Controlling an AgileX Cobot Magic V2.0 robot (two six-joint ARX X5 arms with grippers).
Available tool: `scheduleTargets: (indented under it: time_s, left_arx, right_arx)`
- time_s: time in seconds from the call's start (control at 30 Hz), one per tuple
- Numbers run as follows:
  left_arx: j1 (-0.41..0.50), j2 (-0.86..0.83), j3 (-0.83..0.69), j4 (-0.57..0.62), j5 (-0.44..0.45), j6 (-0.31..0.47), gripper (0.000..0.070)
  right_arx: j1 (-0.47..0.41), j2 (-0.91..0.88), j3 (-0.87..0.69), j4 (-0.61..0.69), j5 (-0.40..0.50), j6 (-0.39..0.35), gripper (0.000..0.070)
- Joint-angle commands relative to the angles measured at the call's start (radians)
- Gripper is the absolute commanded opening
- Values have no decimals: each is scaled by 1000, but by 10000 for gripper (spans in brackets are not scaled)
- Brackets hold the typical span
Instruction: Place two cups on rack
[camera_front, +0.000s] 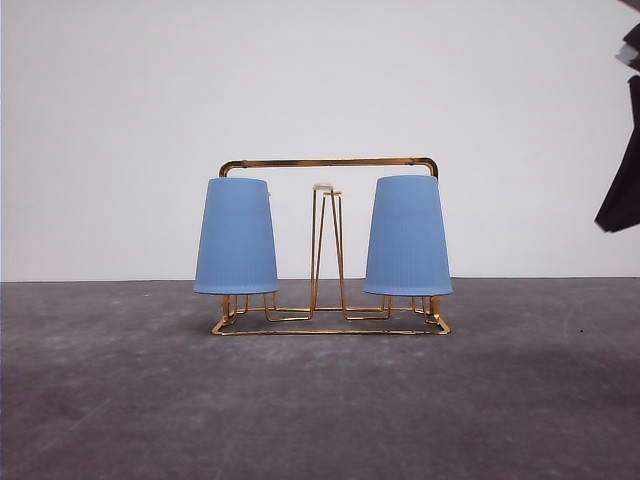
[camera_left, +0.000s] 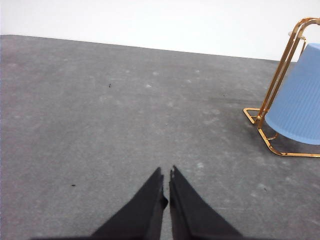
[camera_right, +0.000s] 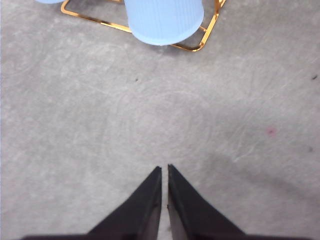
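With both cups (camera_front: 236, 237) (camera_front: 407, 236) inverted on the rack's (camera_front: 330, 162) end pegs, I judge placement complete — my left gripper (camera_left: 166, 176) and right gripper (camera_right: 164, 172) are closed, empty. Stay well clear of the rack.

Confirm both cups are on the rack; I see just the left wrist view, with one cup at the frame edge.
Observer: The front view shows the left cup and the right cup upside down, one at each end of the rack.
Operator: Report the middle peg.
Observer: The middle peg is bare between them, its white tip showing.
Operator: Check the right gripper.
Observer: The right gripper is shut and holds nothing, over bare table short of the rack.
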Motion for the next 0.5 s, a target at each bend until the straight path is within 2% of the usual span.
scheduleTargets:
  time_s: [0.0,0.17,0.23,0.33,0.47]
  left_arx:
    - [-1,0,-14,14,-1,16,0]
    - [-1,0,-14,14,-1,16,0]
    - [-1,0,-14,14,-2,16,0]
    - [-1,0,-14,14,-2,16,0]
    - [-1,0,-14,14,-1,16,0]
  right_arx:
    - [-16,-40,-3,31,24,-75,17]
    - [-142,-276,-180,256,42,-70,17]
    - [-193,-374,-261,315,82,-48,17]
    - [-260,-507,-360,340,126,-19,17]
    - [-317,-656,-454,339,129,-4,17]
